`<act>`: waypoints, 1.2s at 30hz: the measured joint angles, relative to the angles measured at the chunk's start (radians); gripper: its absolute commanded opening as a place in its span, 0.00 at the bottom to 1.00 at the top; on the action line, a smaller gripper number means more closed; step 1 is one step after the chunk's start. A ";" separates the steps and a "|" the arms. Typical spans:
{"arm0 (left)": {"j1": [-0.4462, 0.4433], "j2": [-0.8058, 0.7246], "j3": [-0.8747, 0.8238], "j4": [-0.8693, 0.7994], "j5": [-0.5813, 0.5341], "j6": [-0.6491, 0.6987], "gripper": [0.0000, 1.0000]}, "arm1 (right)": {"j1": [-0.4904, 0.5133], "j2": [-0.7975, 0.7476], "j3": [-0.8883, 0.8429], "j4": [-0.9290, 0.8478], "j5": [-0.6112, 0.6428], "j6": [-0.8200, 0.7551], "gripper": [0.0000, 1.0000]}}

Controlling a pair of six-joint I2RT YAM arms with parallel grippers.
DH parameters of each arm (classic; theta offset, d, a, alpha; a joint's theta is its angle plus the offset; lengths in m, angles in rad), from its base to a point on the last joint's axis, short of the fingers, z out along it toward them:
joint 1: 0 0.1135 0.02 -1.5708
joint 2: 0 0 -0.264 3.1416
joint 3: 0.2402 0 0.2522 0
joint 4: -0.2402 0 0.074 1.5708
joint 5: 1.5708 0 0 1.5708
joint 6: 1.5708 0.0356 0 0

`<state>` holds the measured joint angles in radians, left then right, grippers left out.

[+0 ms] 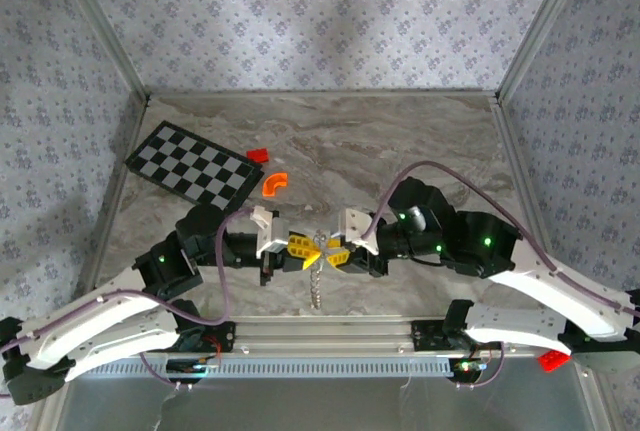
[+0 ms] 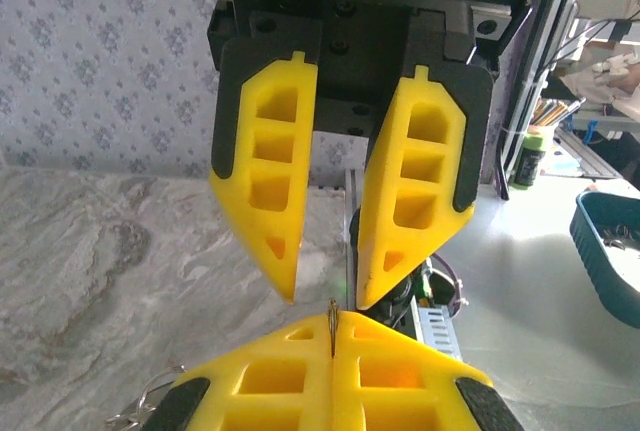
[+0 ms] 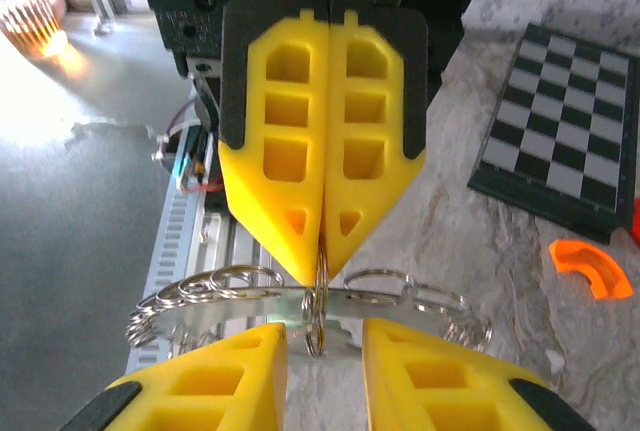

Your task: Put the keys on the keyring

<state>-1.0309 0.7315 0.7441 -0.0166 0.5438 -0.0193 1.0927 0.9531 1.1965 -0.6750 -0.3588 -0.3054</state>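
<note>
The keyring (image 3: 240,303) is a silvery band fringed with several small split rings, hanging in the air between my two grippers. In the top view the keyring (image 1: 316,286) dangles below them. My left gripper (image 3: 322,276) is shut on one thin ring of it, whose edge (image 2: 332,316) pokes up between the closed yellow fingers (image 2: 400,371). My right gripper (image 3: 324,329) is open, its fingertips either side of that ring without touching it. A pale flat piece with a stepped edge (image 3: 328,339) sits just under the band; I cannot tell whether it is the keys. Both grippers (image 1: 320,250) meet tip to tip.
A checkerboard (image 1: 192,163) lies at the back left, with a small red block (image 1: 258,155) and an orange curved piece (image 1: 274,184) beside it. An aluminium rail (image 1: 320,331) runs along the near edge. Patterned walls close in the table's sides.
</note>
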 measured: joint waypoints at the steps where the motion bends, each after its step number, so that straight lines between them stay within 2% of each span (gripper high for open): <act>1: 0.000 -0.003 -0.003 0.008 0.003 -0.002 0.00 | 0.000 -0.006 -0.009 0.010 -0.003 0.006 0.27; 4: -0.003 -0.015 -0.018 0.025 0.009 -0.010 0.00 | 0.000 -0.008 -0.029 0.034 -0.018 0.026 0.26; 11: -0.005 -0.042 -0.050 0.043 0.008 -0.020 0.00 | 0.000 -0.008 -0.067 0.090 -0.054 0.063 0.09; 15: -0.005 -0.054 -0.050 0.039 0.005 -0.019 0.00 | 0.000 -0.007 -0.071 0.104 -0.065 0.077 0.08; 19: -0.006 -0.065 -0.050 0.027 0.005 -0.019 0.00 | 0.000 0.002 -0.071 0.108 -0.076 0.080 0.18; 22: -0.005 -0.079 -0.050 0.018 0.006 -0.019 0.00 | 0.000 0.018 -0.071 0.107 -0.076 0.077 0.19; 26: -0.005 -0.087 -0.050 0.017 0.006 -0.016 0.00 | -0.005 0.026 -0.072 0.107 -0.081 0.076 0.15; 30: -0.006 -0.087 -0.050 0.017 0.007 -0.016 0.00 | -0.010 0.026 -0.072 0.107 -0.085 0.072 0.05; 36: -0.006 -0.088 -0.050 0.017 0.010 -0.016 0.00 | -0.013 0.026 -0.072 0.108 -0.091 0.070 0.00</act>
<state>-1.0367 0.6437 0.6945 0.0002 0.5541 -0.0353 1.0794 0.9787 1.1240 -0.5674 -0.4496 -0.2356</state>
